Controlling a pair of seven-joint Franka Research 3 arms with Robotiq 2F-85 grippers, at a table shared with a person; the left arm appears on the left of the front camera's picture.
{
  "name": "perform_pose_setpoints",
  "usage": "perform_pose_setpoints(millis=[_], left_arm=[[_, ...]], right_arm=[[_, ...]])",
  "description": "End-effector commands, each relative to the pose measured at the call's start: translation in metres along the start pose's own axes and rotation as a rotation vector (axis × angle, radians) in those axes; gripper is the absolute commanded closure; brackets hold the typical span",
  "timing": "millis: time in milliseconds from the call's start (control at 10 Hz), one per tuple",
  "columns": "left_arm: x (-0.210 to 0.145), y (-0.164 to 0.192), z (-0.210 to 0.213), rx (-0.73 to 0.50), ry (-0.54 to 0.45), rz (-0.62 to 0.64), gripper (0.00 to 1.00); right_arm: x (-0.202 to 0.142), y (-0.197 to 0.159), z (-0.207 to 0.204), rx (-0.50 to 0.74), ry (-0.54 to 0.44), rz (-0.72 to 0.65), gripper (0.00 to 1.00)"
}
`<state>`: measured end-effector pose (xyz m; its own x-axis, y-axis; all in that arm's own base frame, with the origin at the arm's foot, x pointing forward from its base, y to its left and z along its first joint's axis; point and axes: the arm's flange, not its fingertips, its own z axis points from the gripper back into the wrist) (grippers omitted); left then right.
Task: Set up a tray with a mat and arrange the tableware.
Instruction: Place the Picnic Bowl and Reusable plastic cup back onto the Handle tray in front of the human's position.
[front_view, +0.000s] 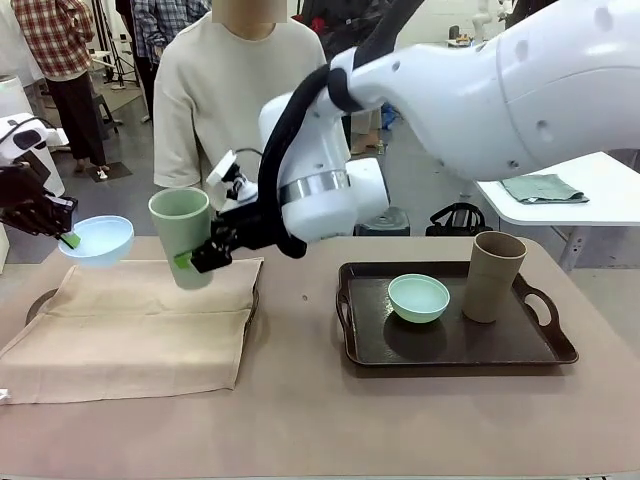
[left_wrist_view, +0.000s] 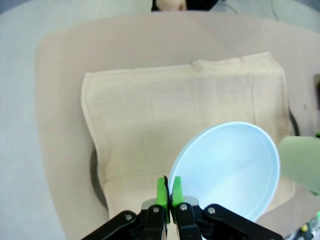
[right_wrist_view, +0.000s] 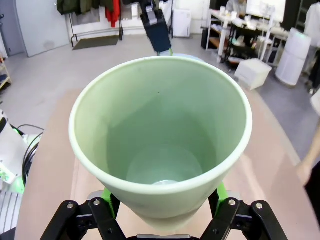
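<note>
The right arm (front_view: 330, 190) reaches across the middle. The right hand (front_view: 195, 258) clamps the light green cup (front_view: 180, 225) above the far right corner of the mat (front_view: 130, 320), and the left hand (front_view: 68, 240) pinches the pale blue bowl (front_view: 98, 240) above its far left edge. The mat's near half and the table (front_view: 300, 420) in front of it lie bare. On the tray (front_view: 455, 362), the mint green bowl (front_view: 419, 298) and tan-brown cup (front_view: 494, 277) stand toward the far side, and its near strip is free.

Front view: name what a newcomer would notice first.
The right gripper holds a light green cup over the beige mat at left. Beside it, the left gripper pinches the rim of a pale blue bowl in the air. A mint green bowl and a tan-brown cup stand on the dark tray at right.
</note>
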<state>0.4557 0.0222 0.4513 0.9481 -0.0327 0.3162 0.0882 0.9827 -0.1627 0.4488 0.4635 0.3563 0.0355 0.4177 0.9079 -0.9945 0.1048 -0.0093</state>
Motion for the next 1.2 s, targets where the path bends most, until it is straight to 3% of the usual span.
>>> perform_pose_setpoints(millis=[0, 500, 1100], left_arm=[[0.000, 0.002, -0.020, -0.036, 0.004, -0.024, 0.96], [-0.001, 0.000, -0.011, -0.008, 0.014, -0.001, 0.96], [0.004, 0.011, -0.060, -0.021, 0.051, 0.060, 0.96]], right_arm=[[-0.010, 0.001, -0.009, 0.026, 0.012, -0.036, 0.17], [-0.019, 0.000, -0.011, 0.014, 0.023, -0.021, 0.17], [-0.044, -0.011, -0.017, 0.049, -0.038, 0.012, 0.17]])
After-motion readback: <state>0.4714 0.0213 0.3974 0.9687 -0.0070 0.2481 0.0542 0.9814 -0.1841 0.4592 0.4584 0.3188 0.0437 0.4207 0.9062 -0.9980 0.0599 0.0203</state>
